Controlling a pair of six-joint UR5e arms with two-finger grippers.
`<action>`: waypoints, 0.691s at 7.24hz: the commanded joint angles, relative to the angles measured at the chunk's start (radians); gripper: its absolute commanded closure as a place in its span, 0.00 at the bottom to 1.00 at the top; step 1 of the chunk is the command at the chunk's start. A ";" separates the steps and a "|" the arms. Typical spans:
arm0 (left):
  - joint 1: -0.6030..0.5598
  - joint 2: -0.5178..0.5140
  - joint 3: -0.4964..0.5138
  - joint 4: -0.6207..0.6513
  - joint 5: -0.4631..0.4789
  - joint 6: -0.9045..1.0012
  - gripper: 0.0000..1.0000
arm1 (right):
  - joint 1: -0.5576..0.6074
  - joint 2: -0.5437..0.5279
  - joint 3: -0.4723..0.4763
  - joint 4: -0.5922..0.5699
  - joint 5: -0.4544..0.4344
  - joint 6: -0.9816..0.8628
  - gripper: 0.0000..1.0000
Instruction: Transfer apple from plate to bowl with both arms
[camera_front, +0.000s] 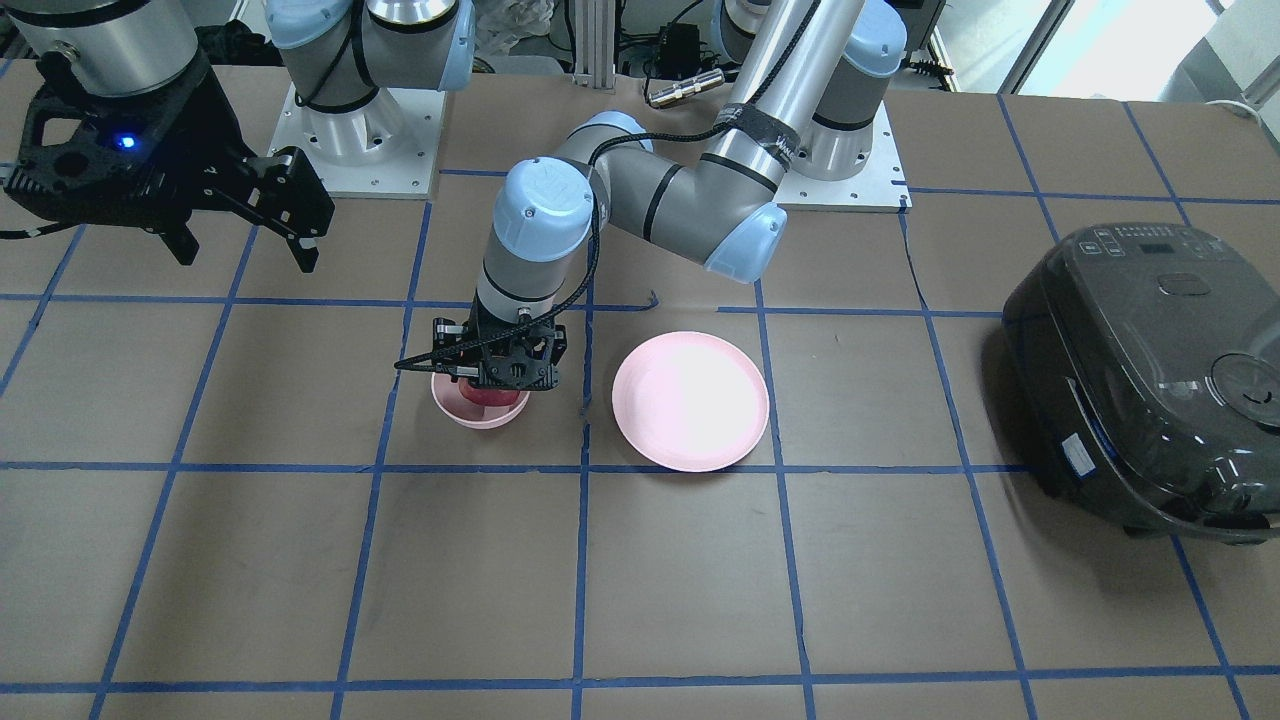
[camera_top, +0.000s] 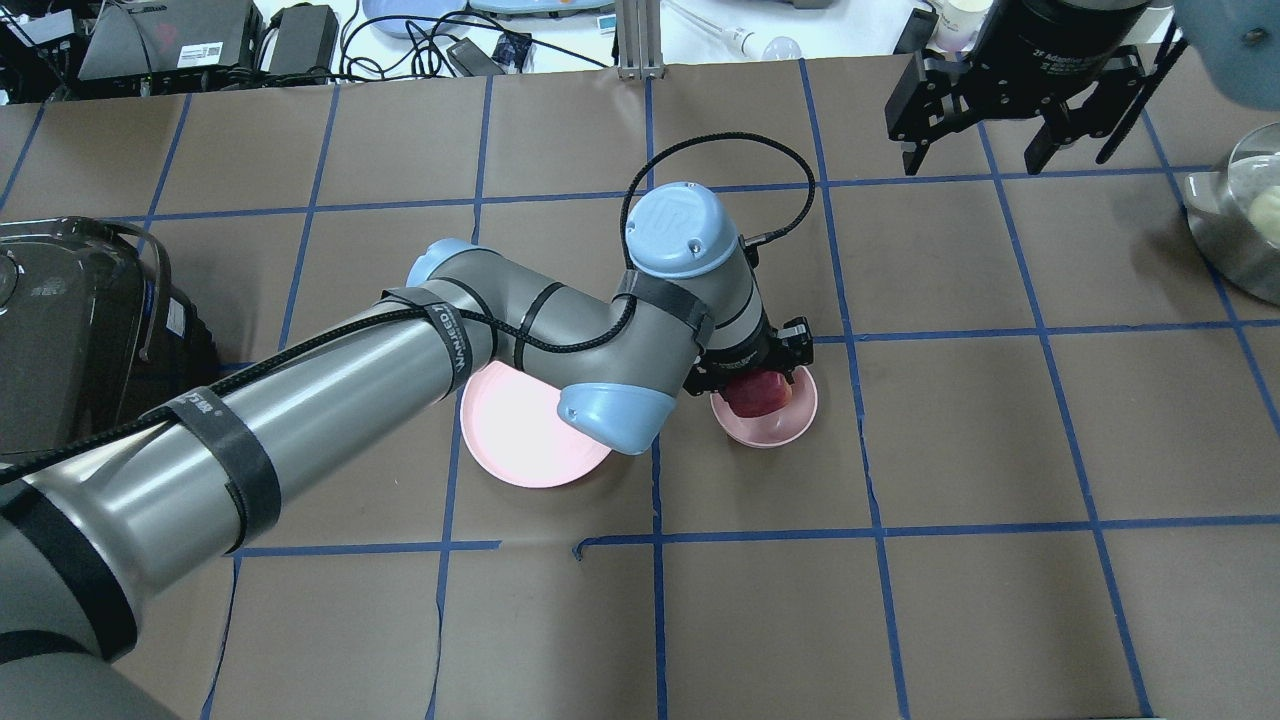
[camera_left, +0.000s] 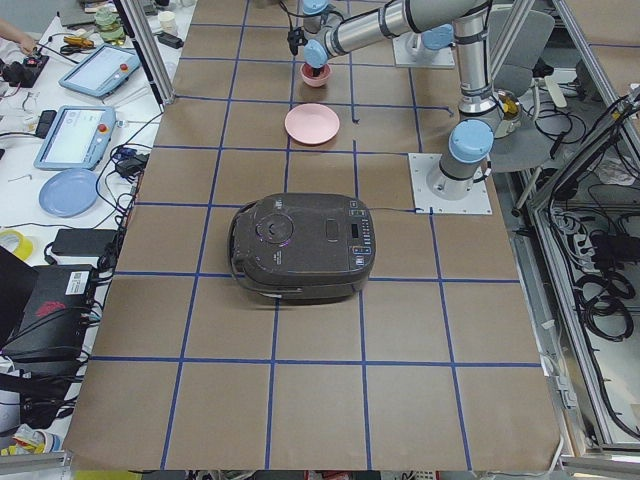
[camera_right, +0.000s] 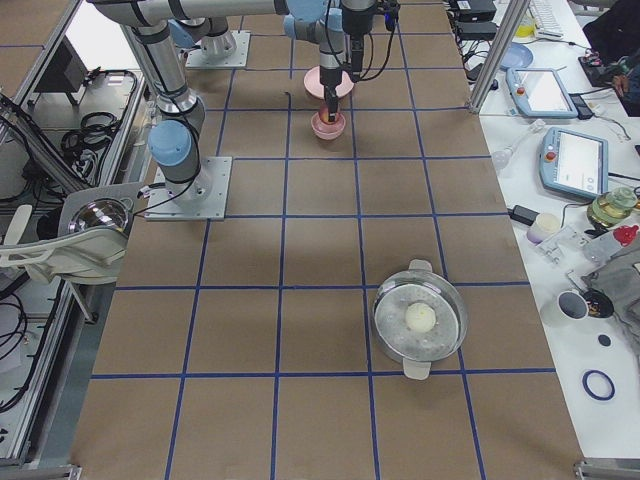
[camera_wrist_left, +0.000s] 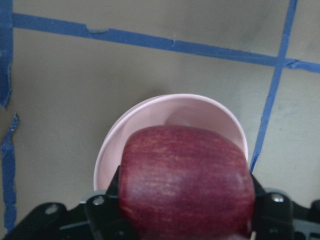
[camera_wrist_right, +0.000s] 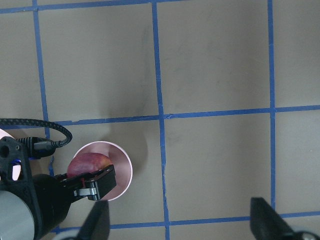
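Note:
The dark red apple (camera_wrist_left: 185, 180) is between the fingers of my left gripper (camera_top: 752, 385), which is opening to let it go. It is right over the small pink bowl (camera_top: 778, 425), low at its rim; I cannot tell if it touches the bottom. The apple (camera_top: 760, 393) and bowl (camera_front: 480, 415) also show in the right wrist view (camera_wrist_right: 87, 162). The wide pink plate (camera_front: 690, 400) lies bare beside the bowl, partly under the left arm in the overhead view (camera_top: 520, 430). My right gripper (camera_top: 975, 150) is open and holds nothing, raised well away from the bowl (camera_front: 245, 245).
A dark rice cooker (camera_front: 1150, 380) stands at the table's end on my left. A steel pot (camera_right: 420, 318) with a pale ball in it stands at the end on my right. Blue tape lines grid the brown table.

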 joint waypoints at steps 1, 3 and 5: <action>0.003 0.028 0.011 0.002 0.002 0.012 0.00 | 0.003 0.000 -0.002 0.002 0.000 -0.002 0.00; 0.018 0.064 0.001 -0.016 0.046 0.068 0.00 | -0.002 0.000 -0.002 0.002 0.000 -0.002 0.00; 0.084 0.136 -0.004 -0.150 0.133 0.287 0.00 | -0.002 0.000 0.000 0.004 0.000 -0.004 0.00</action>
